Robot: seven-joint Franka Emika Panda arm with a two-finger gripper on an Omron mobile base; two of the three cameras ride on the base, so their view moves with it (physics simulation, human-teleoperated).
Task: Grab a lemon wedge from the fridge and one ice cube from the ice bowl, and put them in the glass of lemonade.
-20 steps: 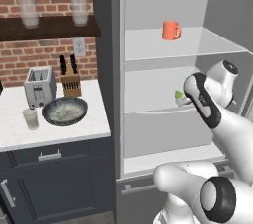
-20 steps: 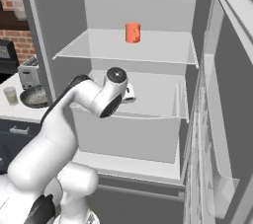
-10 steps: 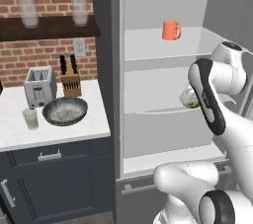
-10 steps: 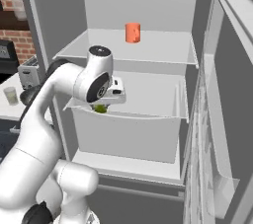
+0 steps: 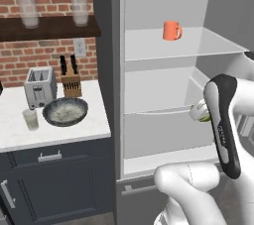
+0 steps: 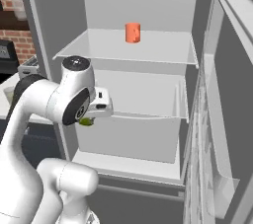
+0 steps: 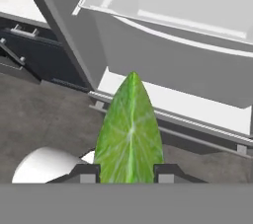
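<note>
The lemon wedge (image 7: 129, 134), bright yellow-green, stands upright between my two finger tips in the hand view. My gripper (image 7: 126, 173) is shut on it. The wedge (image 6: 88, 122) hangs under the hand (image 6: 96, 112) just in front of the open fridge (image 6: 148, 94), at the height of the middle drawer. In the left base view the wedge (image 5: 202, 116) peeks out beside the forearm. The ice bowl (image 5: 65, 111) sits on the white counter to the left, with the glass of lemonade (image 5: 31, 119) at its left side.
An orange mug (image 5: 172, 30) stands on the fridge's upper shelf. A silver toaster (image 5: 39, 86) and a knife block (image 5: 72, 84) stand behind the bowl. Two frosted jars (image 5: 27, 6) are on the wall shelf. The fridge door (image 6: 217, 119) stands open at the right.
The hand has drawn back out of the fridge with the wedge and now sits lower and further left in the right base view. The grip stays the same.
</note>
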